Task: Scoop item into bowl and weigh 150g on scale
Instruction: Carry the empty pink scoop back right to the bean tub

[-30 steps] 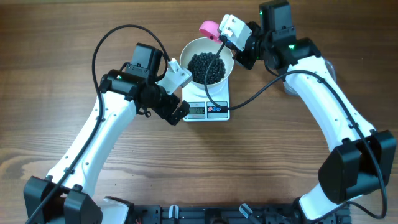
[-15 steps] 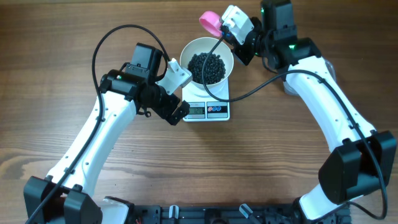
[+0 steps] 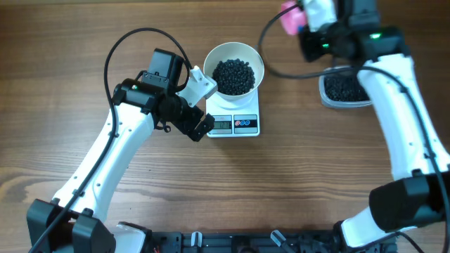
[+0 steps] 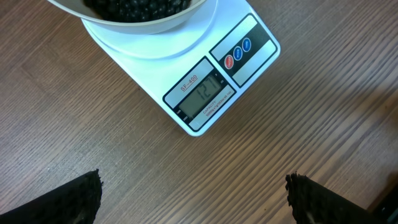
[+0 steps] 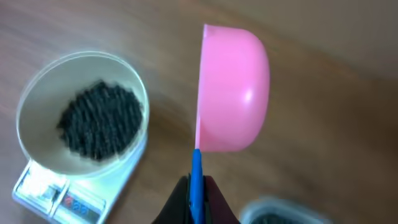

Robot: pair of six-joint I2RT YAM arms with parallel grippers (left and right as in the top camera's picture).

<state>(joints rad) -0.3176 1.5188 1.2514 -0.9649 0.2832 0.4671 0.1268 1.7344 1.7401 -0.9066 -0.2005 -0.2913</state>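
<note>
Scoop up and away from the bowl, and the weigh-in is short of target!

The round white bowl (image 3: pixel 234 67) sits on the small white digital scale (image 3: pixel 235 124) with a good heap of tiny black beads (image 3: pixel 234 76) inside. The display (image 4: pixel 205 94) looks to read 121, so by my reckoning there's another scoop or so to come. The right gripper (image 5: pixel 194 186) has its fingers clenched on the blue handle of the pink plastic scoop (image 5: pixel 233 90), which is tipped on its side above the wooden table (image 3: pixel 316 183), between the bowl and the clear plastic tub (image 3: pixel 344 90) of spare beads. The left gripper (image 4: pixel 193 190) hovers near the scale with its fingers (image 4: pixel 74 199) spread wide, grasping nothing.
</note>
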